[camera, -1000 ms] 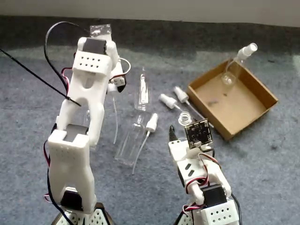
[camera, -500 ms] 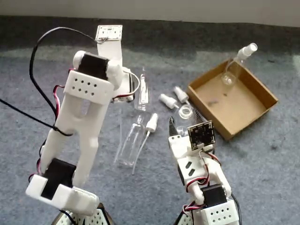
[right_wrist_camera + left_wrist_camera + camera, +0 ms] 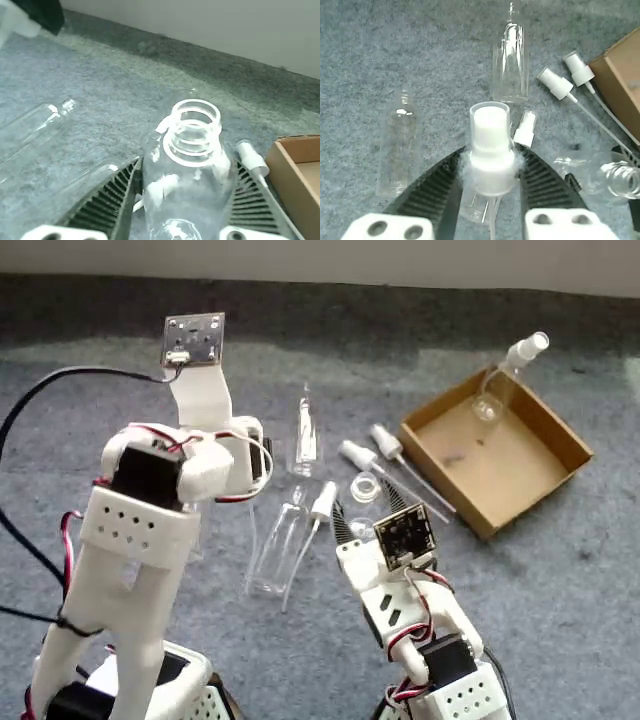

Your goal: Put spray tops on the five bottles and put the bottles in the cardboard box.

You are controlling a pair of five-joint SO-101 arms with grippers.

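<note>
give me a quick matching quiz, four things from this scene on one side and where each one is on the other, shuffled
1 single spray top
2 open bottle
3 capped bottle
4 pair of spray tops

a in the cardboard box
b in the left claw
c on the carpet beside the box
d in the right claw

Pairs: 1-b, 2-d, 3-a, 4-c

Lying bottles (image 3: 275, 545) and loose spray tops (image 3: 355, 453) crowd the carpet (image 3: 560, 580) between the arms. Two loose spray tops lie between the right arm and the cardboard box (image 3: 540, 495). A capped bottle (image 3: 495, 395) leans over the box's far corner; remaining box floor open.
</note>
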